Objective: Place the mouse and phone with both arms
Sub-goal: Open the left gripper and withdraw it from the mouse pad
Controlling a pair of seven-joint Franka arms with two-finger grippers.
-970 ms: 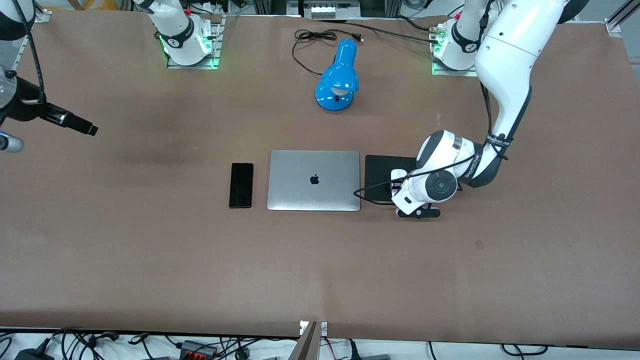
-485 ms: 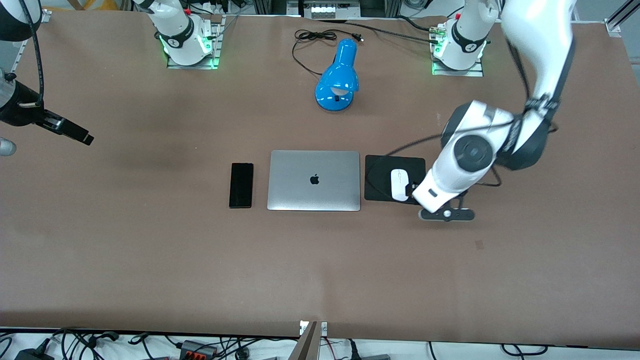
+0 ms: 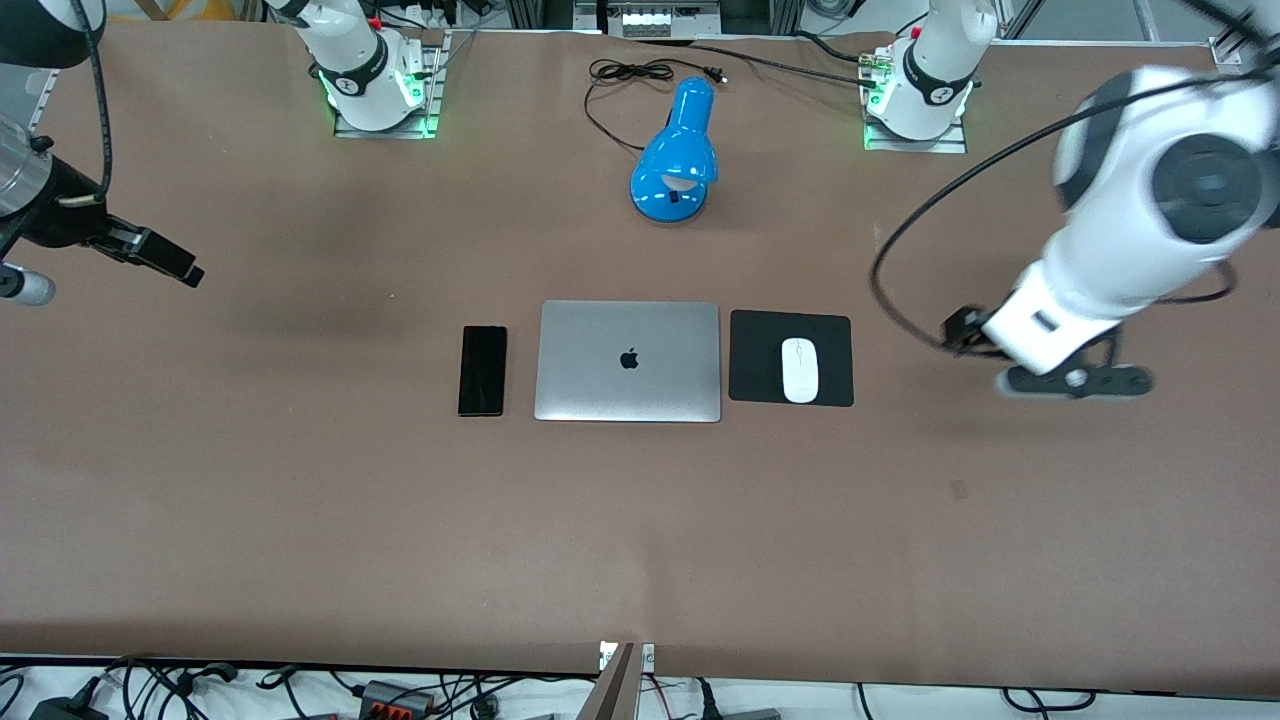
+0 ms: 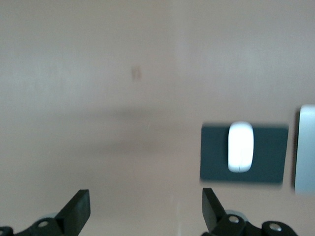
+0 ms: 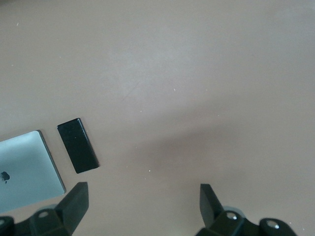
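Observation:
The white mouse (image 3: pixel 801 370) lies on the black mouse pad (image 3: pixel 760 345), beside the closed silver laptop (image 3: pixel 628 360) toward the left arm's end. The black phone (image 3: pixel 482 370) lies flat beside the laptop toward the right arm's end. My left gripper (image 3: pixel 962 330) is open and empty in the air over bare table, off the pad toward the left arm's end. Its wrist view shows the gripper (image 4: pixel 146 211), the mouse (image 4: pixel 240 146) and the pad (image 4: pixel 214 152). My right gripper (image 3: pixel 165 260) is open and empty, high over the table's right-arm end. Its wrist view shows the gripper (image 5: pixel 142 206) and the phone (image 5: pixel 78 145).
A blue desk lamp (image 3: pixel 676 160) with a black cord lies between the two arm bases, farther from the front camera than the laptop. The laptop's edge shows in the left wrist view (image 4: pixel 306 147) and the right wrist view (image 5: pixel 24 167). Brown table surface surrounds the row of items.
My left gripper has moved off the mouse on the pad and swung up and away toward the left arm's end. The right gripper has only shifted slightly.

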